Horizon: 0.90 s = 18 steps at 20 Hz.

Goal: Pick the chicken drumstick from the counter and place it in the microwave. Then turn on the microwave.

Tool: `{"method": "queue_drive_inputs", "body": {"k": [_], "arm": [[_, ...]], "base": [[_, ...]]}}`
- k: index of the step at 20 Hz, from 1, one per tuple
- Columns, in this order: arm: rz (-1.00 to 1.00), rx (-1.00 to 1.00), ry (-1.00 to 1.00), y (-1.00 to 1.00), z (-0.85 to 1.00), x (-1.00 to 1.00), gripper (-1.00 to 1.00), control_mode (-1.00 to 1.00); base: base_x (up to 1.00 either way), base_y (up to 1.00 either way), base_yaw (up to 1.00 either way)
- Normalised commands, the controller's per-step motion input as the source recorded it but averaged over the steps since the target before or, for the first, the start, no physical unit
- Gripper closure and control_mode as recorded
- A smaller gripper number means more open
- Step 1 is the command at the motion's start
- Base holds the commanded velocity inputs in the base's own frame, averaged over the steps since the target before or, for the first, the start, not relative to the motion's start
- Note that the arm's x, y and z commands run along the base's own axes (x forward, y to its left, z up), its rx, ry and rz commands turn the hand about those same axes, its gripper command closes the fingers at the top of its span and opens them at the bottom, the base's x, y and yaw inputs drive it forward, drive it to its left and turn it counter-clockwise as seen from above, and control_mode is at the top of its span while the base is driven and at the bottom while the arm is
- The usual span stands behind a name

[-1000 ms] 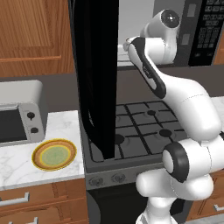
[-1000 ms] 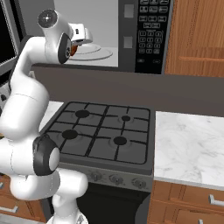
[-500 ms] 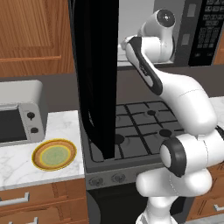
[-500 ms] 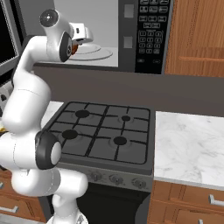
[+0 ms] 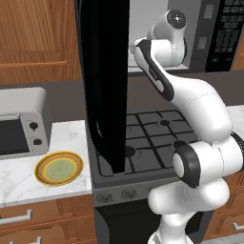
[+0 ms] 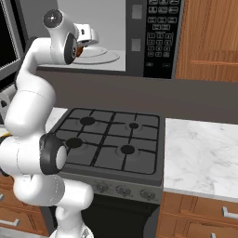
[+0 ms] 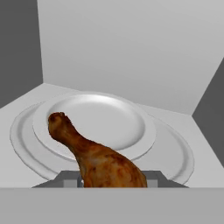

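The pincer [image 7: 113, 181] grips the drumstick [image 7: 97, 158] by its thick end, half closed, over the turntable [image 7: 175, 144] inside the microwave [image 6: 139, 37]. The drumstick looks light, stiff and perhaps greasy; the meaty end suits gripping best.

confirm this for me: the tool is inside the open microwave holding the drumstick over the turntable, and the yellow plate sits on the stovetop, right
Not quite. The yellow plate sits on the marble counter beside the stovetop, as the left base view shows. The rest holds: the tool is inside the open microwave, holding the drumstick over the turntable.
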Motion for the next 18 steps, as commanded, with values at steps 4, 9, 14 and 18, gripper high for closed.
{"method": "queue_drive_inputs", "body": {"k": [4, 9, 14, 18], "arm": [[0.0, 0.0, 0.0, 0.08, 0.0, 0.09, 1.0, -1.0], [0.0, 0.0, 0.0, 0.09, 0.0, 0.02, 1.0, -1.0], [0.0, 0.0, 0.0, 0.08, 0.0, 0.05, 1.0, -1.0], [0.0, 0.0, 0.0, 0.08, 0.0, 0.08, 1.0, -1.0]], "base": [[0.0, 0.0, 0.0], [0.0, 0.0, 0.0], [0.0, 0.0, 0.0], [0.0, 0.0, 0.0]]}}
